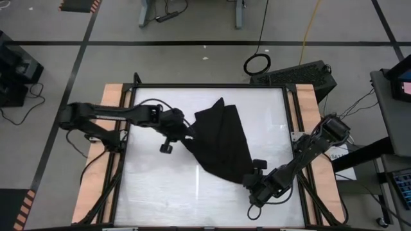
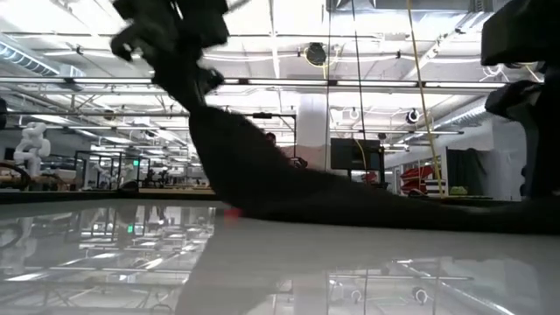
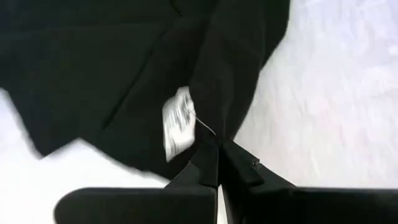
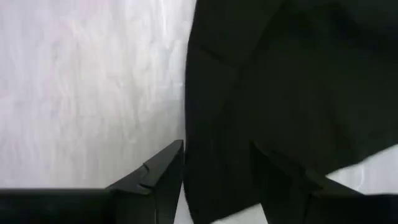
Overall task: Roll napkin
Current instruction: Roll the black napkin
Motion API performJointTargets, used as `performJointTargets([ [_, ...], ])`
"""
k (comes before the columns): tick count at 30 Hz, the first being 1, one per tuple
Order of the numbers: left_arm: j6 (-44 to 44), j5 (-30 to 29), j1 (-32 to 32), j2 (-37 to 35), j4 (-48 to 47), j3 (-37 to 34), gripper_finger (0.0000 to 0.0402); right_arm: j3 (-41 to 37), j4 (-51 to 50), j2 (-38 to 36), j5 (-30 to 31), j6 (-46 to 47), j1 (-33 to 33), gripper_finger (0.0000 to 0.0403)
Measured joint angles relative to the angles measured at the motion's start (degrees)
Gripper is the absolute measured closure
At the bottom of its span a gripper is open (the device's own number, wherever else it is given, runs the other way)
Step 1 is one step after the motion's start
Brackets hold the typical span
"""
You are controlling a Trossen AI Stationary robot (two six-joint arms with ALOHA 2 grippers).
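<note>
Two grippers are working the napkin (image 1: 221, 144) at opposite edges: the left gripper (image 3: 217, 165) is pinching a fold of cloth between clenched jaws, right beside the white tag (image 3: 178, 127), and lifting that edge, while the right gripper (image 4: 217, 180) is standing with spread jaws straddling the far corner, cloth lying between its fingers without being gripped. Judging by this, the napkin is still being picked up by its corners; next, the right jaws probably need to close on their corner, and bare table (image 1: 160, 186) is lying open on both sides.
</note>
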Motion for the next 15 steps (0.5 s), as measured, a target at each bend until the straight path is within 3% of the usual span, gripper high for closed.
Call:
performJointTargets([
  [6,-0.7,-4.0,-3.0,-4.0,-4.2,4.8,0.0400,-0.3,-0.7,-0.7,0.0,0.7,1.0,0.0227],
  [15,-3.4,-8.2,-6.3,-4.6,-5.6,5.4,0.0401,-2.1,4.2,-0.6,0.0,3.1,2.2,0.0227],
])
